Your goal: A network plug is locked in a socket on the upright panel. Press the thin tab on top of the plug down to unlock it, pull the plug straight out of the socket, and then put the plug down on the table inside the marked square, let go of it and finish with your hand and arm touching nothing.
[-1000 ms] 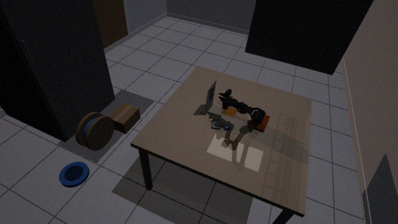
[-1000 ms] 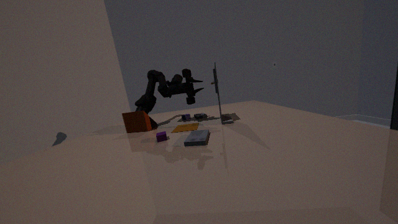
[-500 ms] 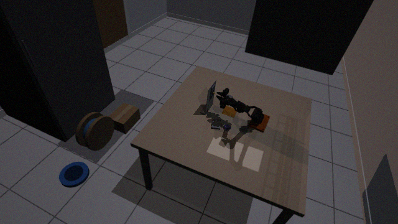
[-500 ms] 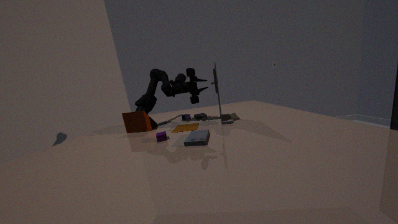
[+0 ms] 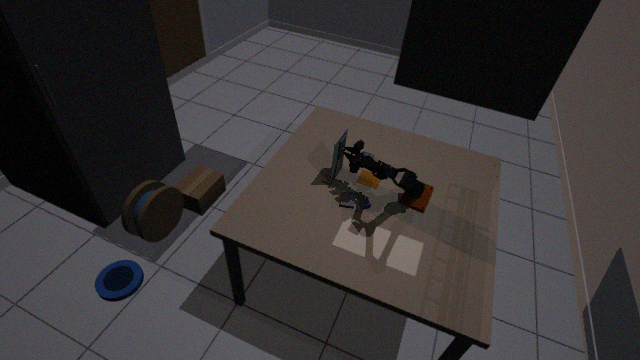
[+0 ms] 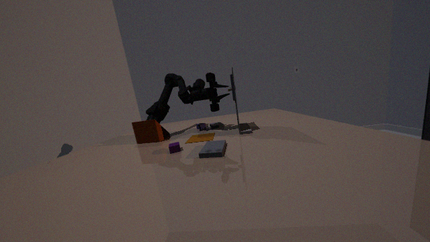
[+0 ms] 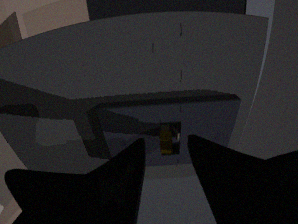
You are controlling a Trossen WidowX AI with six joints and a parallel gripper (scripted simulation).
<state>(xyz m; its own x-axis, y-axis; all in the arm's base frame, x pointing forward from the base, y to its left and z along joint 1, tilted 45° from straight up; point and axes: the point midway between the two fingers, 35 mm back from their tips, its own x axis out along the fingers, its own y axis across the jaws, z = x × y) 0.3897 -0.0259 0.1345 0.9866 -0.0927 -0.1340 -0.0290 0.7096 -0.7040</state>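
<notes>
The black arm point(image 6: 171, 91) reaches out flat from its orange base point(image 6: 147, 131) toward the upright panel point(image 6: 234, 97) near the counter's point(image 5: 450, 165) far edge. The gripper point(image 6: 226, 91) is part open, holding nothing, fingers above and below the plug point(image 7: 168, 140). The plug sits in the socket, pointing back at the gripper.

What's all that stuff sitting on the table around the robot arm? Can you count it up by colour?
Orange: 2, the orange block at the arm's base and the flat orange-yellow square
Purple: 1, the small purple cube
Grey: 2, the flat grey slab and the upright panel
Total: 5. Small bits behind the square are too dim to count.
</notes>
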